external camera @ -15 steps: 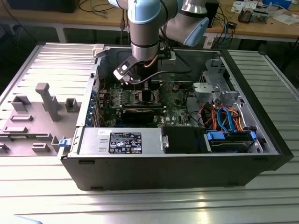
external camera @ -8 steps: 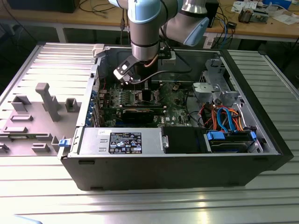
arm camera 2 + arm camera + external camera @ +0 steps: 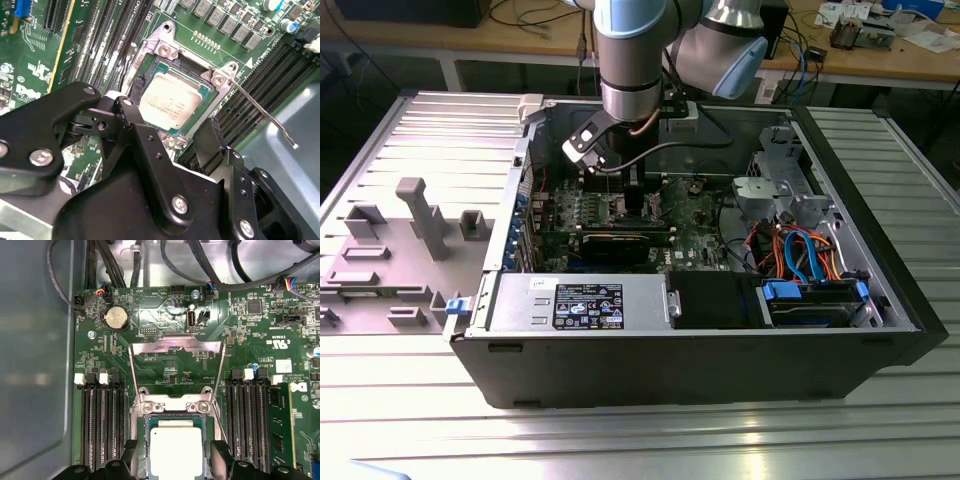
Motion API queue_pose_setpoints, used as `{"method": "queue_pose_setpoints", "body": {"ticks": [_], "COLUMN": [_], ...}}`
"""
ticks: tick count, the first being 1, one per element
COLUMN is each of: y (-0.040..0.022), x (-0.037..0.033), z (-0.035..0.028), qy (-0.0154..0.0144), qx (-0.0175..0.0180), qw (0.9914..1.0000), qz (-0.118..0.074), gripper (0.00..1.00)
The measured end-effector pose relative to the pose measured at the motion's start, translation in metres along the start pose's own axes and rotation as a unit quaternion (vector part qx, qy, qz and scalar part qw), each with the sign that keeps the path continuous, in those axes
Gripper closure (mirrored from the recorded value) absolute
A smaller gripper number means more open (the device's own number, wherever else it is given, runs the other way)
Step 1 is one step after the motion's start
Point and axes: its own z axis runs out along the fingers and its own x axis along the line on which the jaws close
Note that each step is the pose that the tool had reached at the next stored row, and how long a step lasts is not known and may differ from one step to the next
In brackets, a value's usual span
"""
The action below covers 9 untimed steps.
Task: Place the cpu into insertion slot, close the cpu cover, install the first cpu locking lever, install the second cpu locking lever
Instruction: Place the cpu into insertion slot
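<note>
Cpu [image 3: 177, 452] [image 3: 167, 100] lies flat in the insertion slot [image 3: 162, 49], a squarish chip with a dull silver metal top and a thin green border showing round it.

The open computer case [image 3: 670, 370] rests on a ribbed metal surface [image 3: 620, 440], and the arm [image 3: 635, 60] reaches down into it from above. Inside, the green circuit board [image 3: 250, 340] carries banks of long black memory slots [image 3: 102, 430] on both sides of the socket. The gripper [image 3: 175, 455] [image 3: 170, 127] hangs just over the chip with its jaws spread, one black finger [image 3: 220, 455] at each of two opposite edges; whether they touch the chip cannot be told. The cpu cover [image 3: 175, 344] is swung open, its windowed silver frame clear of the chip. A thin locking lever [image 3: 260, 107] juts out over the memory slots.

The chip faces metal side up, its edges parallel to the memory slots. Its sides look about equal, so no long axis stands out.
</note>
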Motion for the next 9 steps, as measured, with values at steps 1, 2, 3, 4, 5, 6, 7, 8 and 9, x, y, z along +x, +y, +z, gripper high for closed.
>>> {"method": "queue_pose_setpoints", "body": {"ticks": [1,2,3,4,5,6,7,8,9], "y": [0.0002,0.0006,0.0011,0.0011,0.0012,0.0012,0.0012,0.0013,0.0013], "x": [0.0001,0.0001,0.0001,0.0002,0.0002,0.0002,0.0001,0.0001,0.0001], "z": [-0.0021,-0.0045,-0.0058,-0.0060,-0.0060,-0.0061,-0.0062,-0.0062,-0.0062], "qy": [0.0000,-0.0001,-0.0002,-0.0001,-0.0001,-0.0001,-0.0002,-0.0002,-0.0002], "qx": [0.0010,0.0020,0.0029,0.0031,0.0032,0.0032,0.0033,0.0033,0.0033], "qw": [1.00000,1.00000,1.00000,1.00000,0.99999,0.99999,0.99999,0.99999,0.99999], "qz": [0.000,0.000,0.000,0.000,0.000,0.000,0.000,0.000,0.000], "gripper": [0.33,0.33,0.34,0.40,0.47,0.53,0.53,0.59,0.59]}}
